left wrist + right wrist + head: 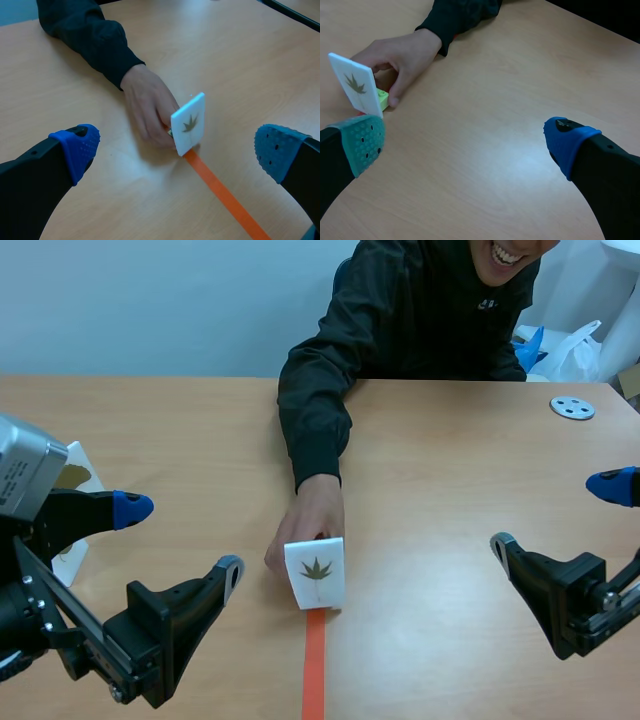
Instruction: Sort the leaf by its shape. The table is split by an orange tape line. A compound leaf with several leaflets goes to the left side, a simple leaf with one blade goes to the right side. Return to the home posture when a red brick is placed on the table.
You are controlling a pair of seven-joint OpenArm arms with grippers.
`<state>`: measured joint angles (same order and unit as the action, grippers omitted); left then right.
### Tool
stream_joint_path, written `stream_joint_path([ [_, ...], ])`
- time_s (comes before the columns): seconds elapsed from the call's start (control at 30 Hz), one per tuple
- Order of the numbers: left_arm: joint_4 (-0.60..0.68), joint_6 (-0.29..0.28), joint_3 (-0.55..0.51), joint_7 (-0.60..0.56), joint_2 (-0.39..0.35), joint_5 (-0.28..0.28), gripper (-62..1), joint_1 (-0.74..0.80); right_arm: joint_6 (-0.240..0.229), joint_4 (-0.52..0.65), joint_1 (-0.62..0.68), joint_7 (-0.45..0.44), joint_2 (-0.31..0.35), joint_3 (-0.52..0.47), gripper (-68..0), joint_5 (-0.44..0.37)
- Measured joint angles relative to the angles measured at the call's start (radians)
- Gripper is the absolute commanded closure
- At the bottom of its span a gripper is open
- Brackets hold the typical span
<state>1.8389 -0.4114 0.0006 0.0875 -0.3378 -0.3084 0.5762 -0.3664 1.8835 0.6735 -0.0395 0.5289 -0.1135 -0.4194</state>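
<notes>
Tabletop of light wood [450, 500] fills all three views. Person in a black sleeve [315, 410] sits across it, cut off at the picture's top, one arm stretched toward the middle.

Left gripper [182, 538]: fingers spread wide, nothing between them, low on its own side. Right gripper [555, 514]: same, released and holding nothing, well apart from the card; one finger cut by the frame edge.

Person's hand [305, 520] holds a white rectangular card [316, 572] from behind. Card stands tilted at the far end of the orange tape line [314, 665], dead centre, on neither side. Whether its lower edge touches the table or the tape, can't tell.

Second white card [75, 475] lies at the far left, mostly hidden behind the left arm; only part of a brownish print shows.

Small grey disc with holes [572, 408] sits far right, near the table's back edge.

Yellow-green block [382, 99] sits behind the centre card under the fingers, seen only from the right wrist view and mostly covered.

Dark green leaf print [317, 568] on the centre card: pointed, star-like spread on one stem. Too small to tell separate leaflets from lobes.
</notes>
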Motion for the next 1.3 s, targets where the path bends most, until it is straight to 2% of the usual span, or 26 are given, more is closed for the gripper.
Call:
stream_joint_path([
  [1.07,-0.019,-0.006,0.0,-0.005,0.0,0.0,-62.3,0.0,0.0,0.0,0.0,0.0,0.0,0.0,-67.9,0.0],
  [1.23,-0.097,-0.027,0.048,-0.01,0.0,0.005,-62.3,-0.058,0.0,0.0,0.0,0.0,0.0,0.0,-67.9,0.0],
  [1.3,-0.143,-0.027,0.074,-0.023,0.0,0.047,-62.3,-0.092,0.0,0.0,0.0,0.0,0.0,0.0,-67.9,0.0],
])
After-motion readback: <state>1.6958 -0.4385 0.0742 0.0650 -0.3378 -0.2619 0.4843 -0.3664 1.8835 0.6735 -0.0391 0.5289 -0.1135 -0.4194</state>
